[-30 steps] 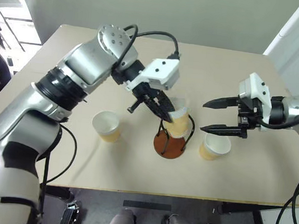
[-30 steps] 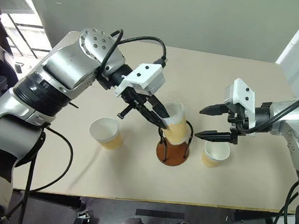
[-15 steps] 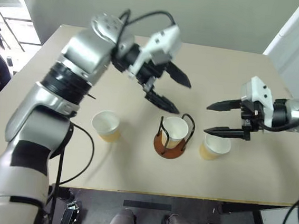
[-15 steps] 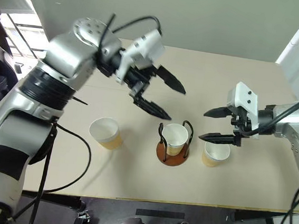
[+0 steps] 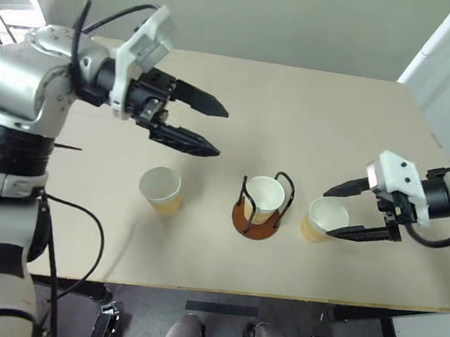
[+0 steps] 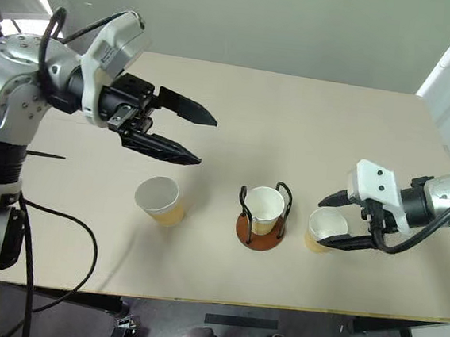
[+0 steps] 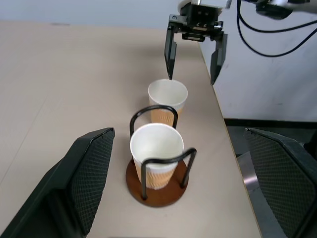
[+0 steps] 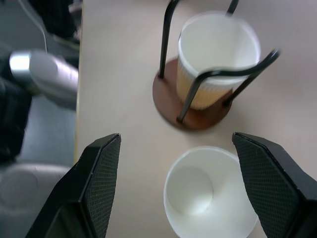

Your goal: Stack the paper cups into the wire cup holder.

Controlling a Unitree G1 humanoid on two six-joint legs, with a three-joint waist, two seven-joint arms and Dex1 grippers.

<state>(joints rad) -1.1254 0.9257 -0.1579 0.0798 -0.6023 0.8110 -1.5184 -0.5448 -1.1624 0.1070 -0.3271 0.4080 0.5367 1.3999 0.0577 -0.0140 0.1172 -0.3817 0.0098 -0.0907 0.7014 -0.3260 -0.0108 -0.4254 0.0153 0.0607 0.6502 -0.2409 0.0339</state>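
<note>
Holder: the wire cup holder [image 5: 260, 216] stands near the front middle of the table [image 5: 319, 106], with one paper cup [image 5: 264, 198] seated upright between its two black loops, mouth up.
Right cup: a second cup [image 5: 325, 218] stands upright on the table just beside the holder, on the robot's right, apart from the loops.
Left cup: a third cup [image 5: 161, 190] stands upright well apart on the holder's other side.
Right pincer: the right pincer [image 5: 355, 212] is open and empty, its fingers spread to either side of the right cup's rim, not visibly touching it.
Left pincer: the left pincer [image 5: 205, 125] is open and empty, raised above the table behind the left cup.
Step in hand: judged to be the grasp of the right cup.
Doing it well: close gently on the wall below the rolled rim so the paper does not crush, and keep the cup upright.
Axis: each cup's long axis runs vertical, narrow base down; the lifted cup should keep that line and descend straight into the seated cup, clear of the wire loops.
</note>
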